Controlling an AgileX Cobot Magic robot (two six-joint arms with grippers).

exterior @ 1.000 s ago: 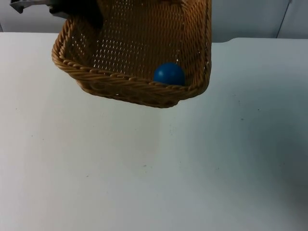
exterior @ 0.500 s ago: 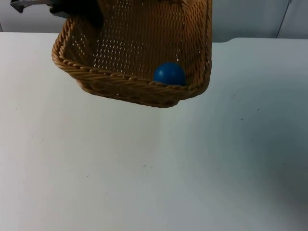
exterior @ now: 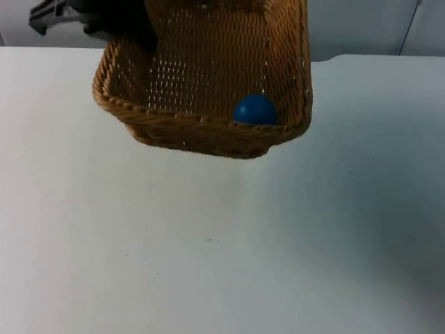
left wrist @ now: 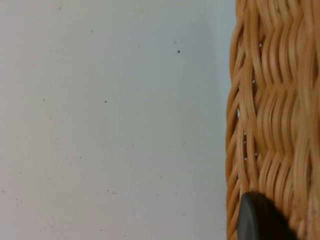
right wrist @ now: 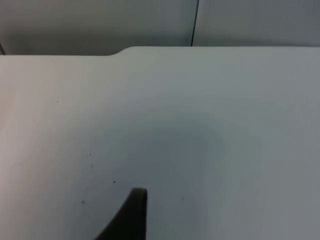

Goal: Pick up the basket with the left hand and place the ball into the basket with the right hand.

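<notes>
**Basket aloft, ball inside**

Left hand (exterior: 132,31) closed on the far-left rim of the tan woven wicker basket (exterior: 201,129) — held above the white surface (exterior: 208,243). Round blue ball (exterior: 254,110) rests against its near wall. Right hand (right wrist: 131,212) — grip state cannot tell.

Even, diffuse overhead light is falling on the white desk (exterior: 208,264), which is showing no glare. The lifted basket (exterior: 208,136) is casting a soft, faint shadow on the desk below and to its right. The top view is appearing slightly soft overall. In the right wrist view, a broad dim shadow is darkening the desk (right wrist: 200,150). The left wrist view is rendering the basket weave (left wrist: 270,100) sharply.
</notes>
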